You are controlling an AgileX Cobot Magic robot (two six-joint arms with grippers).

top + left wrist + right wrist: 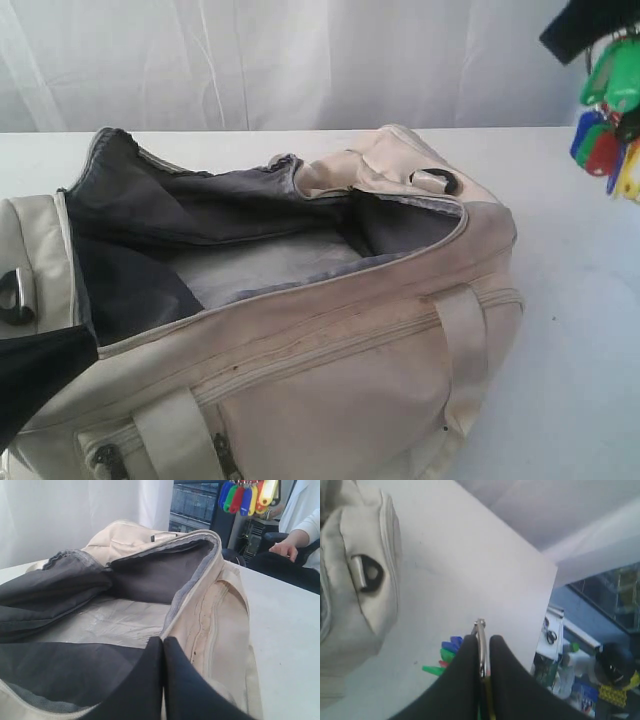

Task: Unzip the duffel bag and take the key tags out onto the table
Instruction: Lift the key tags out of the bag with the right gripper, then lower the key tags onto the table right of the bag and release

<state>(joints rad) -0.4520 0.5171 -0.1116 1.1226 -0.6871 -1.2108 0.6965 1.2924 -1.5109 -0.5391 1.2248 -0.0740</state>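
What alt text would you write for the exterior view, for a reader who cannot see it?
An unzipped cream duffel bag lies open on a white table, showing its grey lining. At upper right, the right fingers hold bright key tags in the air.

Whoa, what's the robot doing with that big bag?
The cream duffel bag lies unzipped and wide open on the white table. The robot's right fingers pinch the ring of the colourful key tags, holding them in the air beside the bag, not yet on the table. Its left fingers are shut at the bag's other end.
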